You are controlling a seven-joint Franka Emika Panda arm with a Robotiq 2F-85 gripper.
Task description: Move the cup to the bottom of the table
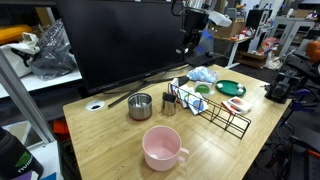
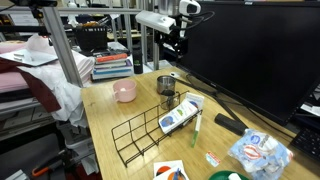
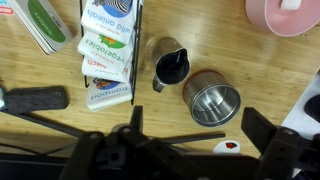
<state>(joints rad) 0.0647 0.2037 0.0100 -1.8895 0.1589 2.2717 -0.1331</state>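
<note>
The cup (image 3: pixel 170 65) is small, shiny steel and dark inside. It stands upright on the wood-grain table (image 3: pixel 60 135), beside the wire rack; it also shows in both exterior views (image 1: pixel 169 104) (image 2: pixel 169 101). A wider steel pot (image 3: pixel 212 98) stands right next to it. My gripper (image 3: pixel 198 130) is open and empty, high above the table over the pot and cup, touching nothing. It shows raised in front of the monitor in exterior view 1, and left of it in exterior view 2.
A large pink mug (image 1: pixel 163 148) stands toward the near table edge. A black wire rack (image 1: pixel 217 110) with small board books (image 3: pixel 106 55) lies beside the cup. A big black monitor (image 1: pixel 120 40) stands at the back. A black whiteboard eraser (image 3: pixel 35 99) and a green plate (image 1: pixel 230 87) lie nearby.
</note>
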